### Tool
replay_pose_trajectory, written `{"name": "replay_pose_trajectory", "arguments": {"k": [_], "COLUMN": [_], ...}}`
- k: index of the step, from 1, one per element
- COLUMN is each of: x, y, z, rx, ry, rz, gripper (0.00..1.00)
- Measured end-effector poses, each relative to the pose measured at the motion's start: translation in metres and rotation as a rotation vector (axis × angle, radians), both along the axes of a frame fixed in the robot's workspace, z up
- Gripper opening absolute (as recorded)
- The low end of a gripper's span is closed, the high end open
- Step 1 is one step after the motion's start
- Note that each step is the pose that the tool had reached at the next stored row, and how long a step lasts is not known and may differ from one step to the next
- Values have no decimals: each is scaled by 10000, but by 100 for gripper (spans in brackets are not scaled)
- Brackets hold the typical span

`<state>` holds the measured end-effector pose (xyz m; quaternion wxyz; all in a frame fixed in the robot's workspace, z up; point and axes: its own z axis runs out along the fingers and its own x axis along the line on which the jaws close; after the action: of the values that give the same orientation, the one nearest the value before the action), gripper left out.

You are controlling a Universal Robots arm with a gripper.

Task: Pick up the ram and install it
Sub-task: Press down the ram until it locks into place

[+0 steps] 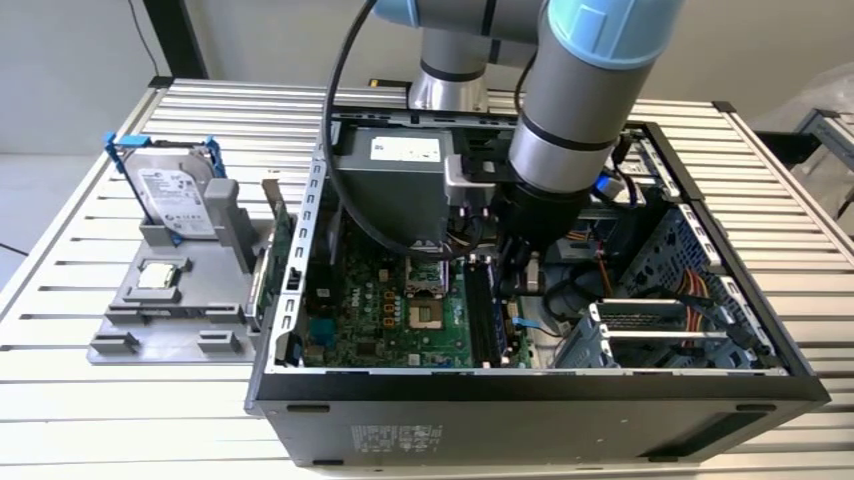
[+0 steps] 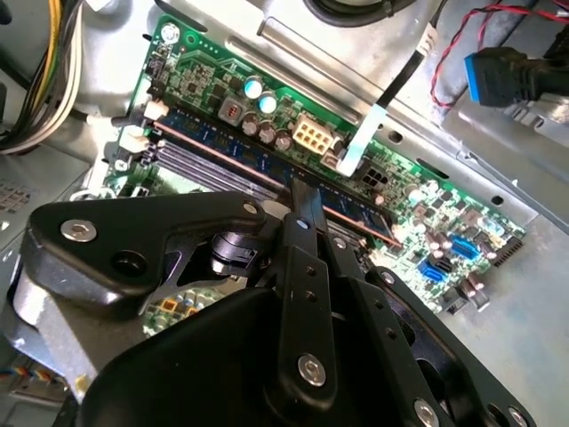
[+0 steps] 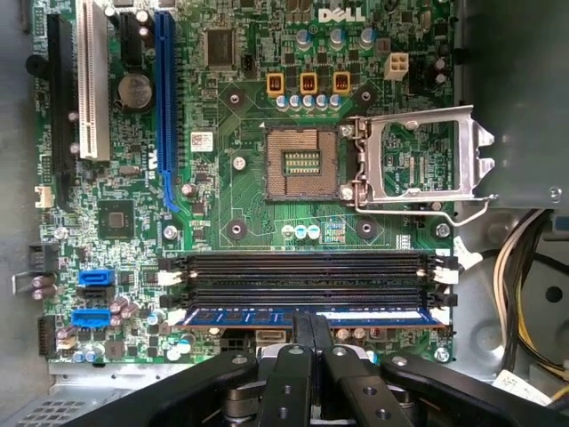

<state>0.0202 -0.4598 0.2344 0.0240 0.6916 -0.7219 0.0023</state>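
The ram (image 3: 373,316) is a long, thin stick with blue-labelled chips. It stands in the memory slot at the motherboard's edge, seen in both wrist views (image 2: 222,147). My gripper (image 3: 313,318) is down inside the open computer case (image 1: 534,385). Its two black fingers are shut together, and their tips rest on the middle of the ram's top edge (image 2: 307,200). In the exterior view the gripper (image 1: 518,285) hangs over the slots at the motherboard's right side, and the arm hides part of the ram.
Two empty black memory slots (image 3: 302,276) lie beside the ram. The processor socket (image 3: 302,160) is open with its metal bracket (image 3: 418,160) flipped up. Cables (image 2: 498,71) hang nearby. A grey holder (image 1: 174,300) outside the case carries a hard drive (image 1: 174,195) and a small square chip (image 1: 160,275).
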Motion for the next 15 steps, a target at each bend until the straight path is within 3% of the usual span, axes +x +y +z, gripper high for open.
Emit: {"name": "replay_pose_trajectory", "arguments": {"k": [15], "x": [0], "y": [0], "z": [94], "rx": [2], "ry": [2], "rz": [0], "gripper": [0]}}
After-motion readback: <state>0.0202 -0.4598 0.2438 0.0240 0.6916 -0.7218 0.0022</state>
